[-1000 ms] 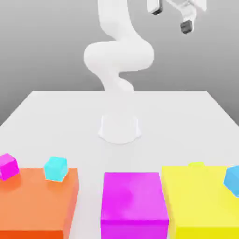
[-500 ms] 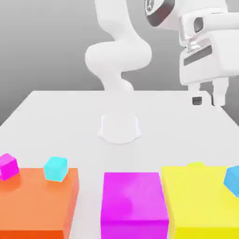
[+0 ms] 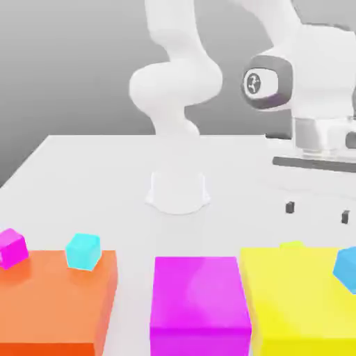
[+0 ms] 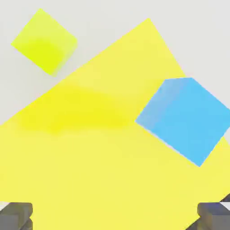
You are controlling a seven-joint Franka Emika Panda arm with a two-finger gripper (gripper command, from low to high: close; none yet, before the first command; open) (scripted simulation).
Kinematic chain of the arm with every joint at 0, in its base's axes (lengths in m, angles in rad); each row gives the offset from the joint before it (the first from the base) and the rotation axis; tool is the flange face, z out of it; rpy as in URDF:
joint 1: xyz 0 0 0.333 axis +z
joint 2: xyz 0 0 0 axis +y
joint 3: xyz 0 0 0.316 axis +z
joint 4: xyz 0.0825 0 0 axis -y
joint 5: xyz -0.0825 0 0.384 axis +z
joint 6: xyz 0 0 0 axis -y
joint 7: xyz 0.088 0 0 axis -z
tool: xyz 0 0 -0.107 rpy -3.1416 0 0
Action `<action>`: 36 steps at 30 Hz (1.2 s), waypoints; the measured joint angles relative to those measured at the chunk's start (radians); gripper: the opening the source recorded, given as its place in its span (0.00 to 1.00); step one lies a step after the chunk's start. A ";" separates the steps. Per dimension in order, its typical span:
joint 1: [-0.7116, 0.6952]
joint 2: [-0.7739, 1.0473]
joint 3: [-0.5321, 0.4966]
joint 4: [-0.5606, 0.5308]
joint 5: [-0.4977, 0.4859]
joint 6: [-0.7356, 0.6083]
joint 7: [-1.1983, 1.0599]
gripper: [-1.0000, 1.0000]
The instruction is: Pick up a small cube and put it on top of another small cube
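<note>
The gripper's 2 fingers stand wide apart, with nothing between their tips. In the exterior view it hangs toward the exterior view's right, above the level of the blocks, its tips pointing down and touching nothing. In the hand view the 2 fingers show over the yellow block, with bare yellow surface between them.

The lime cube, the task's small cube, lies on the pale table just beside the yellow block, a narrow strip of table between the 2. In the exterior view it is partly hidden behind the block's far edge, so only its upper part shows. The blue cube overlaps the yellow block near a corner in the hand view; I cannot tell how much of its underside is supported. It is well apart from the lime cube.

Next along, toward the exterior view's left, comes the magenta block, near the yellow block. Beyond a wider gap is the orange block. The cyan cube appears over its far right corner, tilted in outline, and the magenta cube at the exterior view's left edge. Behind them all, the white arm rises from its base.
</note>
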 joint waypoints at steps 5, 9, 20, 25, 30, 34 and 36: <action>0.066 0.069 0.008 -0.043 0.049 0.048 -0.255 0.50; 0.112 0.123 0.026 -0.078 0.105 0.086 -0.471 0.50; 0.074 0.420 0.137 -0.065 0.252 0.322 -0.747 0.00; 0.075 0.420 0.136 -0.065 0.254 0.321 -0.750 0.00; 0.090 0.333 0.118 -0.080 0.238 0.251 -0.735 0.00; 0.094 0.195 0.094 -0.104 0.176 0.141 -0.682 0.00; 0.102 0.142 0.079 -0.104 0.145 0.121 -0.610 0.00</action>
